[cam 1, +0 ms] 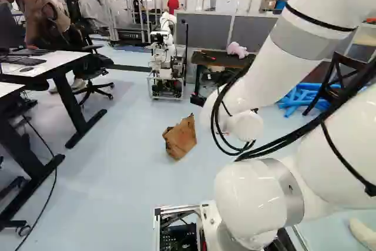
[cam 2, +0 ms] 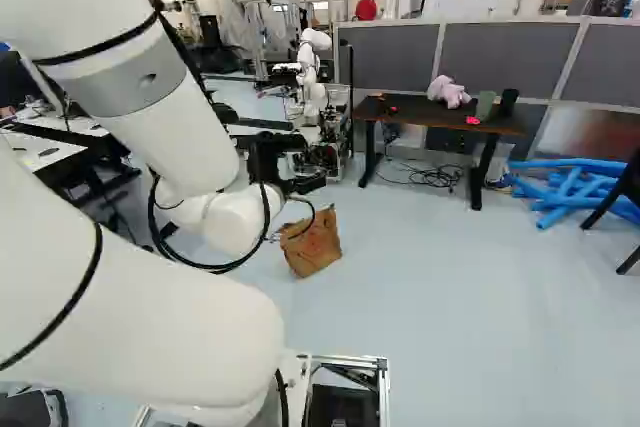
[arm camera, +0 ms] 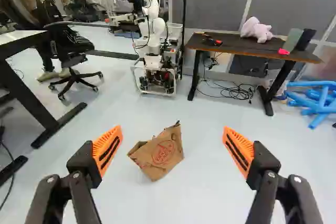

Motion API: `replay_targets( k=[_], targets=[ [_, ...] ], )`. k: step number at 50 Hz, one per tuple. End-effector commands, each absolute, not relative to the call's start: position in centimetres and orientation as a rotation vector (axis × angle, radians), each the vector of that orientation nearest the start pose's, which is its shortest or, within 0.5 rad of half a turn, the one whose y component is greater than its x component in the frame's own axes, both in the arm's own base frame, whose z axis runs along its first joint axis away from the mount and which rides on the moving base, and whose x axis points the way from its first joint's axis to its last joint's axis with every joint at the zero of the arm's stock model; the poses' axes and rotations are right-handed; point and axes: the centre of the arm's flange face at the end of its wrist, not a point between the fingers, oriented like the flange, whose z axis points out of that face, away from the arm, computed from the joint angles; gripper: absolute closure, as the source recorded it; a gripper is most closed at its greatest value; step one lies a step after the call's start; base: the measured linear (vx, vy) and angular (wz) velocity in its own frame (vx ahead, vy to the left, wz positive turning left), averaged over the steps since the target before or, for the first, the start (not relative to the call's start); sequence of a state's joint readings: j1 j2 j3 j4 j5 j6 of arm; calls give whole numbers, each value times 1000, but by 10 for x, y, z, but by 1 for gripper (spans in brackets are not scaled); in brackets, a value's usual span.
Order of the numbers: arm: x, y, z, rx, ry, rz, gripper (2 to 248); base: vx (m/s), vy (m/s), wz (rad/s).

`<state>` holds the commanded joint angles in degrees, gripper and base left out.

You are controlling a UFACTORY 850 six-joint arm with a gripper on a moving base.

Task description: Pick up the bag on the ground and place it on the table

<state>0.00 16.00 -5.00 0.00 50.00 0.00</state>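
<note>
I have the gripper (cam 2: 300,162) wide open, its two orange-padded fingers standing well apart. In my wrist view the brown paper bag (arm camera: 163,156) shows through the gap between them, ahead of the gripper (arm camera: 172,128) and apart from it. The bag is on the floor (arm camera: 205,169) — creased, with a red mark on the side I can see.

Beyond it stands the dark worktop (arm camera: 239,46), with a pink plush toy (arm camera: 255,30) on top and a green object (arm camera: 292,40) and a black object (arm camera: 305,39) side by side near one end. Loose cables (arm camera: 236,92) lie on the floor under the worktop, and blue tubes (arm camera: 315,98) are piled near that same end. Near the worktop's other end I see another robot (arm camera: 152,40), a white arm on a wheeled frame — an office chair (arm camera: 74,61) stands farther to the left in the left base view.
</note>
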Motion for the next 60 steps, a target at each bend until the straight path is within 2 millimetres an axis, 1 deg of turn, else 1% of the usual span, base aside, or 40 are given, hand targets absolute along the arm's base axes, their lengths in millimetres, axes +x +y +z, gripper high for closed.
replay_targets(
  k=[47, 60],
  targets=[
    [270, 0, 366, -2558, 0, -1824, 3, 1, 2, -4],
    [270, 0, 366, -2558, 0, -1824, 3, 92, 21, -52]
  ],
)
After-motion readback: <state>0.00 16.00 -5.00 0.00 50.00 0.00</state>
